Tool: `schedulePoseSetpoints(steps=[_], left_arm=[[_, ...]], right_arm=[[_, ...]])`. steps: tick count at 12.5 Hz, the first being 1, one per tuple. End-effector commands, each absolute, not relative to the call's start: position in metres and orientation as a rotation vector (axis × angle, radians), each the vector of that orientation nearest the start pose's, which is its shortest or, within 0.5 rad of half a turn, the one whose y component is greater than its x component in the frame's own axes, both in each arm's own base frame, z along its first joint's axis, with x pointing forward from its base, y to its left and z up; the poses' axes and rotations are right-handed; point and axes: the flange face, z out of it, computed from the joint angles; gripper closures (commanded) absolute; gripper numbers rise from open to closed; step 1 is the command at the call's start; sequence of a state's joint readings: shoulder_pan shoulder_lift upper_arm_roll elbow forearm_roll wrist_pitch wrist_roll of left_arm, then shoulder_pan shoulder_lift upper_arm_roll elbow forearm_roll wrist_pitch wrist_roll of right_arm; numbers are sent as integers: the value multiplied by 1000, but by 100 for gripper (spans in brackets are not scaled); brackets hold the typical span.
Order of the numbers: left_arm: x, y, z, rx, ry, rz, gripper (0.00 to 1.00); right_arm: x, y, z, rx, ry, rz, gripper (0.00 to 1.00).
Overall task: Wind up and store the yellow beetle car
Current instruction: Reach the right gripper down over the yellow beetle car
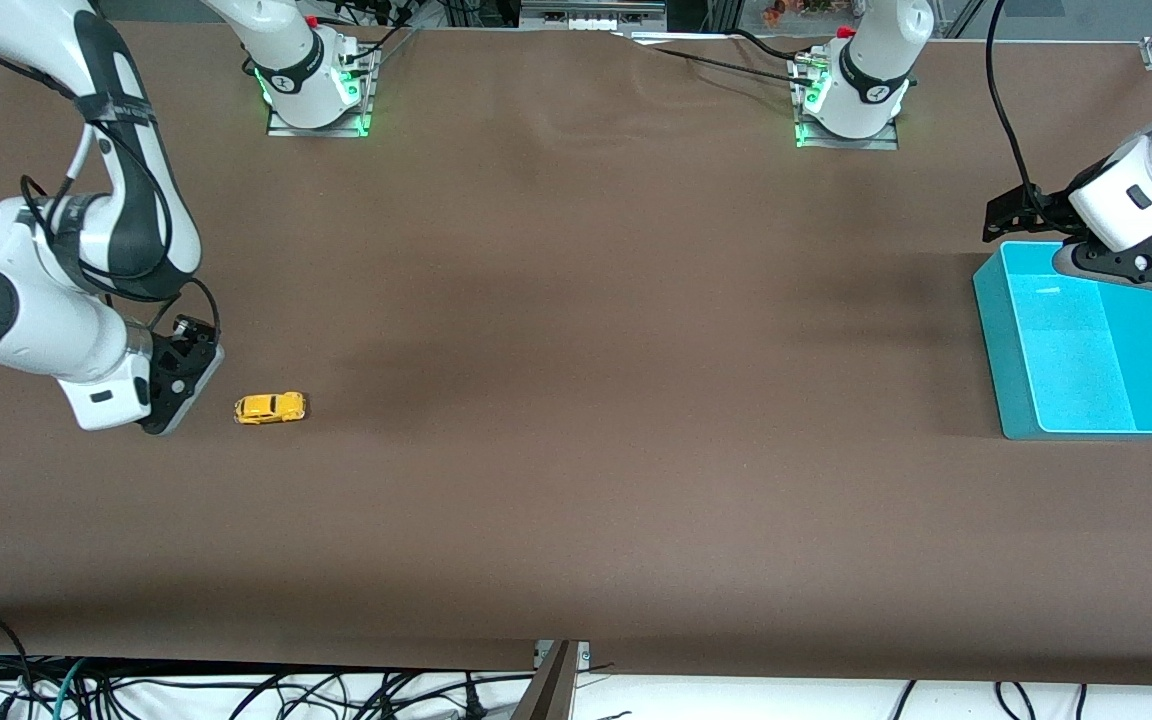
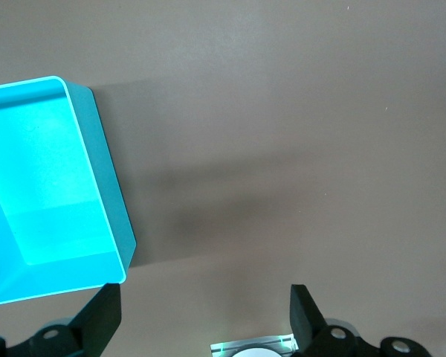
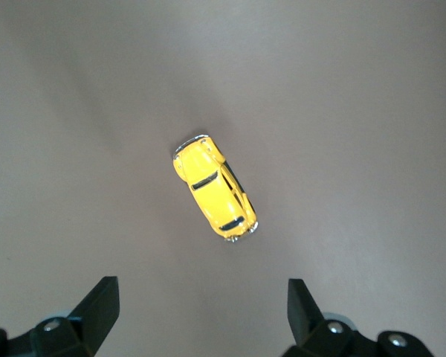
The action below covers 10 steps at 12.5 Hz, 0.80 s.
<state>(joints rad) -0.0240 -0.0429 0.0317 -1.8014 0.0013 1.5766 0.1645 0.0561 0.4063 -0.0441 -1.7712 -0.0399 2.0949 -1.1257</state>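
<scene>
Two arms stood at a brown surface (image 1: 576, 400), which carried only two things. Toward the left arm's end lay a turquoise bin (image 1: 1086, 345), an open rectangular tub with a pale interior and nothing in it; in the left wrist view the bin (image 2: 52, 193) showed one rounded corner and a darker outer wall. The left claw (image 1: 1131, 262) hung over the bin's edge nearest the robots' bases, its two dark fingers (image 2: 97, 316) spread wide with bare surface between them, holding nothing. The right claw (image 1: 176, 375) was well above the surface at the right arm's end, just beside the car and not touching it; its fingers (image 3: 100, 305) also stood wide apart and empty. The yellow beetle car (image 1: 270, 407), much the smallest thing on the surface, sat on its wheels toward the right arm's end, well apart from the bin, with its length running along the surface from one arm's end toward the other. In the right wrist view the yellow beetle car (image 3: 215, 187) showed its rounded roof, dark windows and bright bumpers at both ends, lying clear of the fingertips with open surface all around it.
</scene>
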Motion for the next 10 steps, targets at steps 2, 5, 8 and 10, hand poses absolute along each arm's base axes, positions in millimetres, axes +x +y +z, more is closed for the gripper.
schedulePoseSetpoints(steps=[2,5,8,10], left_arm=[[524,8,543,-3112,272,290,0],[525,8,541,-3112,272,295,0],[525,8,541,-3112,272,295,0],[525,8,541,-3112,272,295,0]], right_arm=[[646,8,288,-2421,-2045,86,0],[649,15,271,-2312,-2203,36,0],[642,15,246,-2243,-2301,-10,0],[632,16,232,-2237,-2314,-26,0]])
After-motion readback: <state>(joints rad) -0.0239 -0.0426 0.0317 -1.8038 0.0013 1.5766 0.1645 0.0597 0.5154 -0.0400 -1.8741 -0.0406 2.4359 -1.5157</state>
